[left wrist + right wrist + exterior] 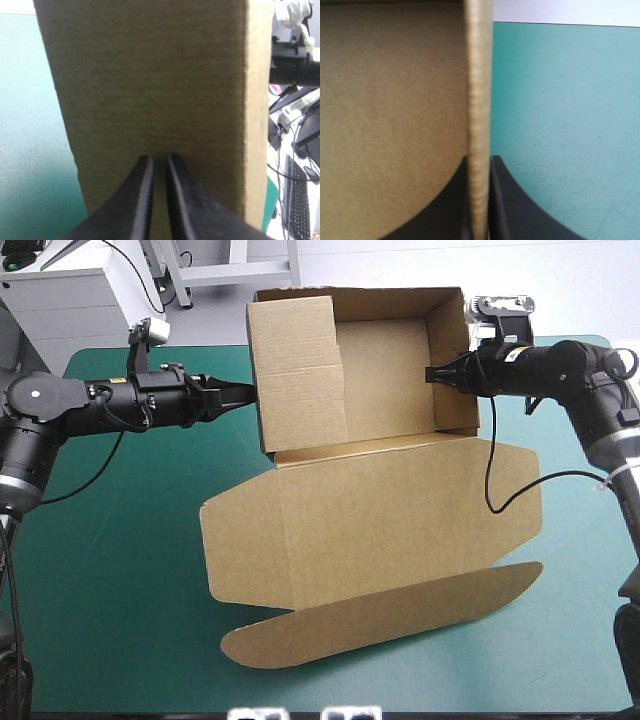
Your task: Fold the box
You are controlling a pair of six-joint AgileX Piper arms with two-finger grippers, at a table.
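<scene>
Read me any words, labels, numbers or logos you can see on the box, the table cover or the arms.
None can be read.
The box is plain brown board in all three views, with no print or label.
The teal-green cover carries no marking.
The left pincer and right pincer show no legible lettering.

text: none readable | labels, brands, numbers, signs: you could read none | views checked: high, left wrist, right wrist
</scene>
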